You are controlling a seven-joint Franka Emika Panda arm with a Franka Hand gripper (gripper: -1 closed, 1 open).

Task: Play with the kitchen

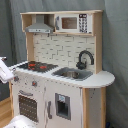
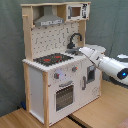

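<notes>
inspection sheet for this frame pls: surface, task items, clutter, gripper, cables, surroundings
Surface: light wooden floor or tabletop under the toy, seam visible in the second exterior view.
Job's things: tall white and light-wood toy kitchen; black stovetop with red rings; black curved faucet behind the sink basin; windowed oven door, looks closed; grey hood; small microwave up top.
Clutter: nothing seen.
Grippers: white robot arm is in front of the kitchen; finger state cannot be told.
Cables: nothing seen.
Surroundings: grey-green curtain backdrop behind the kitchen.
</notes>
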